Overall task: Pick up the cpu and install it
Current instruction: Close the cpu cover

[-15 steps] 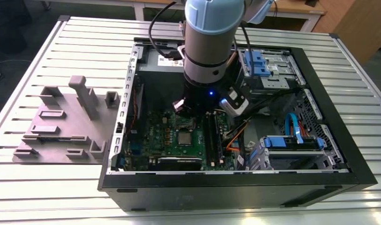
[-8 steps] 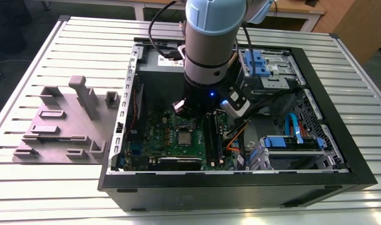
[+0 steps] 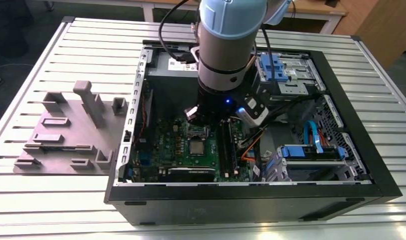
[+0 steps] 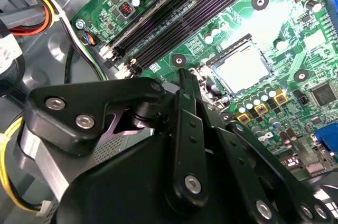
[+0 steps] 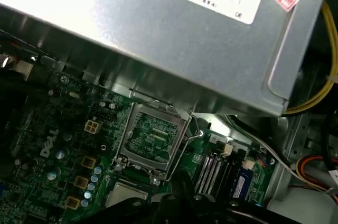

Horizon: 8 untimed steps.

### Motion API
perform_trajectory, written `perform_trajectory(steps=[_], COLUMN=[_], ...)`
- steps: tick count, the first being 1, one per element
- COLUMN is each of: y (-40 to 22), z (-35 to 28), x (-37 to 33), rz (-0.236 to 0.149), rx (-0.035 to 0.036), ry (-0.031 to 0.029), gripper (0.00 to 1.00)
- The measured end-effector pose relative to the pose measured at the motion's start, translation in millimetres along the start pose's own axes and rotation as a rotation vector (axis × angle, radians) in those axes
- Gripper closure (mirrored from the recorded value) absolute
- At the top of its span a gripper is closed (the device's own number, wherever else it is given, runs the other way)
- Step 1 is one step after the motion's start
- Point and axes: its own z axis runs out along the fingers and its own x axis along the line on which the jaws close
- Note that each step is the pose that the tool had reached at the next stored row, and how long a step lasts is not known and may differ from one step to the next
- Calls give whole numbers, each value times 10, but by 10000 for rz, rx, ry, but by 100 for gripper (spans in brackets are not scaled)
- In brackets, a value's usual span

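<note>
Low over mobo [image 4: 232, 10] w/ gripper [image 4: 182, 76]; open or shut, can't tell. Just ahead of it, not touching: cpu [image 4: 244, 69] flat in socket [image 4: 228, 44].

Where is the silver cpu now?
In the exterior view, the cpu lies on the green motherboard inside the computer case, beside the metal socket frame and to the exterior view's left of the black memory slots.

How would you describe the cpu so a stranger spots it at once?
Look inside the open black computer case at the green motherboard. Near its middle lies the cpu, a small flat square. Its plain silvery top sets it apart from the shiny socket frame beside it, whose centre is dark.
</note>
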Motion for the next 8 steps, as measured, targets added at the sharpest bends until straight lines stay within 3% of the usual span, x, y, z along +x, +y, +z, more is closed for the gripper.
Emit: perform_trajectory(steps=[4, 8], y=[-7, 27], z=[-6, 16], x=[-6, -22], rz=[0, 0], rx=[-15, -13], ry=[-7, -5], gripper=[90, 90])
